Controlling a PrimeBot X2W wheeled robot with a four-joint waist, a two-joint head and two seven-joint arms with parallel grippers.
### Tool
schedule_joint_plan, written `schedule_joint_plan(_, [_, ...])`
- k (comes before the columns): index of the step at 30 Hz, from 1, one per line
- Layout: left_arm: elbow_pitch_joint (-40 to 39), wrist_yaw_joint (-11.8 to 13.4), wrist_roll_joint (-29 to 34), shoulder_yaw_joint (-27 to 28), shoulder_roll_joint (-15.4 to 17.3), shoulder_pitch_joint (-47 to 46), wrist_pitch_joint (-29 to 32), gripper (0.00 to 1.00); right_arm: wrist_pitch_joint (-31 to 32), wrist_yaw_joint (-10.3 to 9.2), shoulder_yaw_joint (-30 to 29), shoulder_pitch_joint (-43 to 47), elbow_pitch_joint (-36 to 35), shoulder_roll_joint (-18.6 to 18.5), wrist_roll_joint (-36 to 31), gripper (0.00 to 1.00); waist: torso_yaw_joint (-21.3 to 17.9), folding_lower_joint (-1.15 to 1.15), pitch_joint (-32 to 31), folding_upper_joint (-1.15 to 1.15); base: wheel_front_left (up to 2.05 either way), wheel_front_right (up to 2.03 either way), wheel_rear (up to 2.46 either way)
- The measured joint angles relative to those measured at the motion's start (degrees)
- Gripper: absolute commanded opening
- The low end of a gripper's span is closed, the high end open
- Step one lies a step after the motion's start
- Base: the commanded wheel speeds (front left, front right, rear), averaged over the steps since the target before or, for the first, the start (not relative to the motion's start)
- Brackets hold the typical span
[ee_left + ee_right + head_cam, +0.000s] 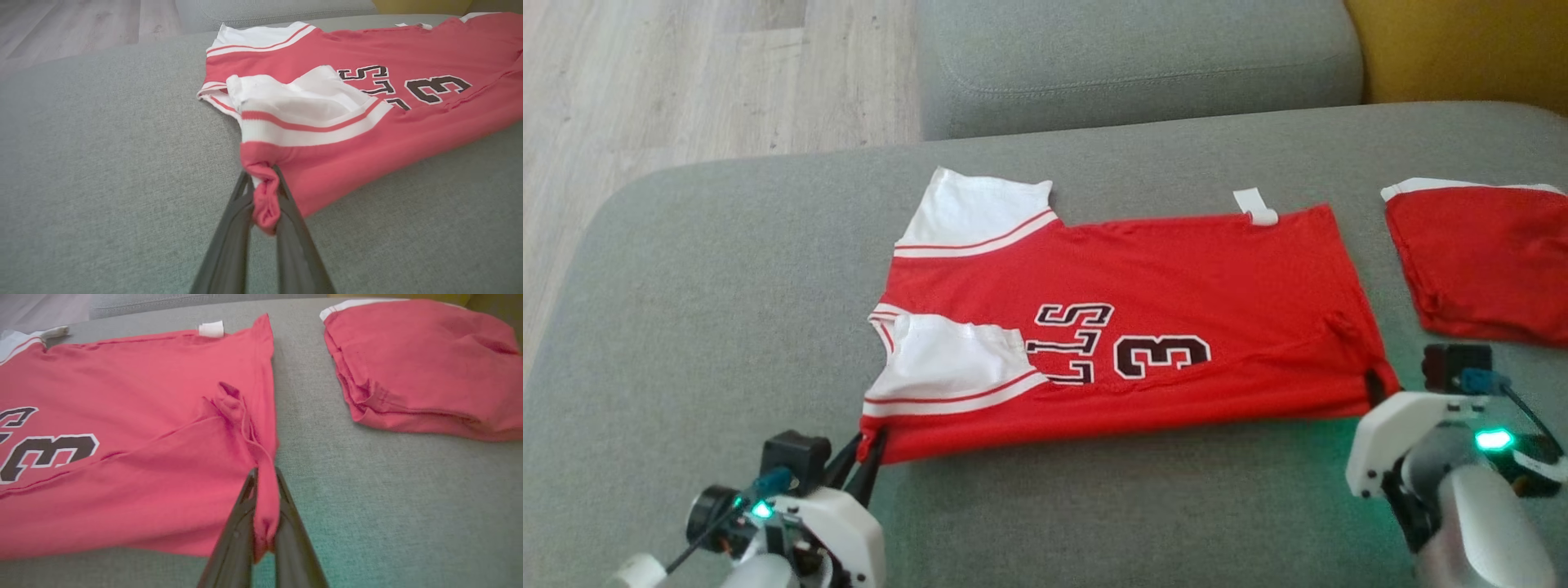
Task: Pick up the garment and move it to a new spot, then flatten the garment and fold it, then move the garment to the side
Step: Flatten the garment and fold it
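The garment point(1176, 278) is a red jersey with white sleeves and a black "3", lying flat on a grey cushion. My left gripper point(872, 441) is shut on its near left corner; the left wrist view shows a bunched red fold point(265, 196) pinched between the dark fingers point(229, 241). At the near right corner my right gripper point(1376, 388) is also shut on the garment point(143, 457). There the hem point(265, 506) is squeezed between its fingers point(292, 539).
A second red folded garment point(1482, 261) lies at the right edge of the cushion point(703, 310), close to my right arm. Beyond the cushion are a grey sofa back point(1135, 57), a wooden floor point(686, 73) at far left and a yellow surface point(1462, 49).
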Motion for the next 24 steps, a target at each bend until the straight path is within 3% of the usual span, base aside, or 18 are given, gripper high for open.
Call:
schedule_joint_plan(3, [-3.42,0.64,0.09,-0.04,1.98,0.43,2.02,0.00,4.85,0.00,1.29,6.00,-10.29,0.07,3.02,0.00,-0.43,0.01,-0.18,0.00,0.00,0.00,0.00])
schedule_joint_plan(9, [-5.72,1.59,-0.01,-0.38,2.19,2.11,4.14,0.00,9.76,0.00,2.03,12.57,-18.72,0.13,6.46,0.00,-0.93,0.01,0.20,0.00,0.00,0.00,0.00])
schedule_joint_plan(10, [-5.77,1.78,-0.01,-0.43,2.22,2.33,4.58,0.00,9.93,0.00,2.01,13.12,-19.60,0.16,6.72,0.16,-0.97,0.01,0.26,0.00,0.00,0.00,0.00])
schedule_joint_plan(11, [-5.78,2.18,0.02,-0.55,2.29,2.43,4.56,0.33,9.85,0.00,1.78,13.41,-20.27,0.22,7.55,1.00,-0.97,0.01,0.30,0.00,0.00,0.00,0.00])
schedule_joint_plan(12, [-5.81,2.68,0.13,-0.57,2.29,2.42,4.42,0.95,9.40,0.00,1.74,13.54,-20.89,0.22,8.50,1.00,-0.96,0.01,0.32,0.00,0.00,0.00,0.00])
schedule_joint_plan(13, [-5.93,3.12,0.40,-0.53,2.29,2.40,4.06,1.00,8.57,0.00,1.71,13.62,-21.62,0.21,8.90,1.00,-0.98,0.01,0.36,0.00,0.00,0.00,0.00])
schedule_joint_plan(18, [-7.60,5.16,0.51,0.54,1.36,2.10,-2.02,1.00,-1.24,0.00,2.85,13.65,-25.27,0.21,11.67,1.00,-1.33,0.02,0.50,0.00,0.00,0.00,0.00])
schedule_joint_plan(24, [-10.71,4.76,0.25,2.32,-1.42,-0.27,-12.22,1.00,-10.65,0.00,5.98,13.55,-26.37,0.22,15.55,1.00,-1.83,0.02,1.01,0.00,0.00,0.00,0.00])
